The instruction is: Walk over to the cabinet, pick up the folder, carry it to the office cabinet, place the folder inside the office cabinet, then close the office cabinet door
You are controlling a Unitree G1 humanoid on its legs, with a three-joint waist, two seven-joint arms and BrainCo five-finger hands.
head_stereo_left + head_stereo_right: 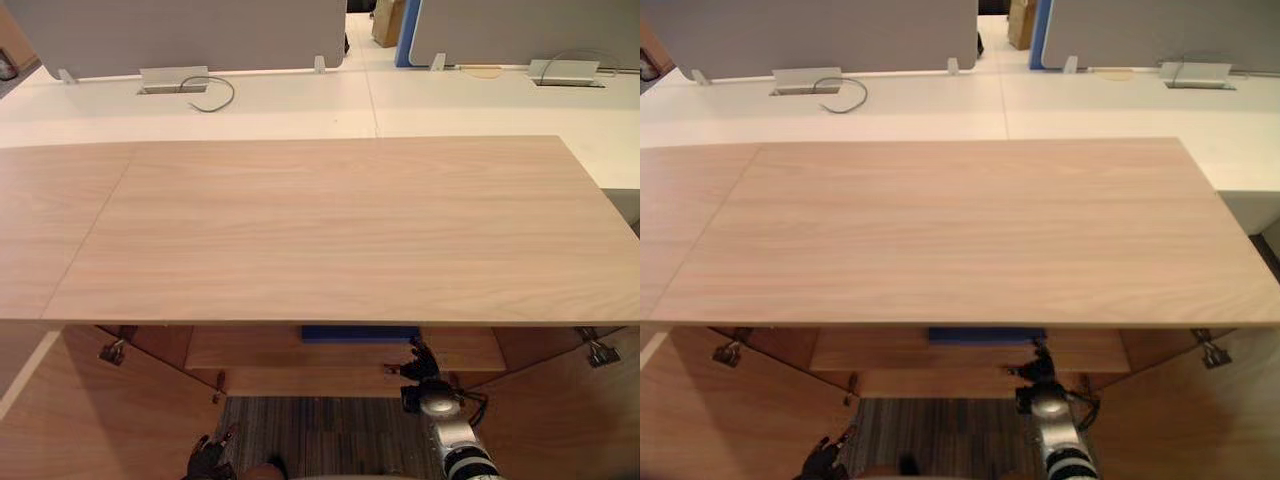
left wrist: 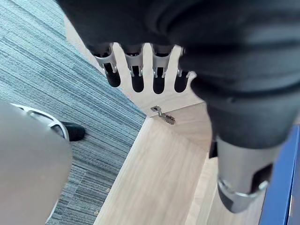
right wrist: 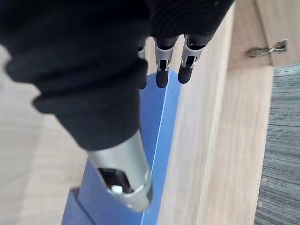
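office cabinet [image 1: 330,230] seen from above; its doors [image 1: 90,420] stand open at the lower corners. the blue folder [image 1: 360,333] lies flat on the inner shelf [image 1: 250,352], bottom centre, just under the top's front edge. right hand [image 1: 422,368], fingers straight and gripping nothing, sits just beside the folder's right end, probably letting it go. left hand [image 1: 212,460], lower left, hangs loose-fingered and low, free for the door.
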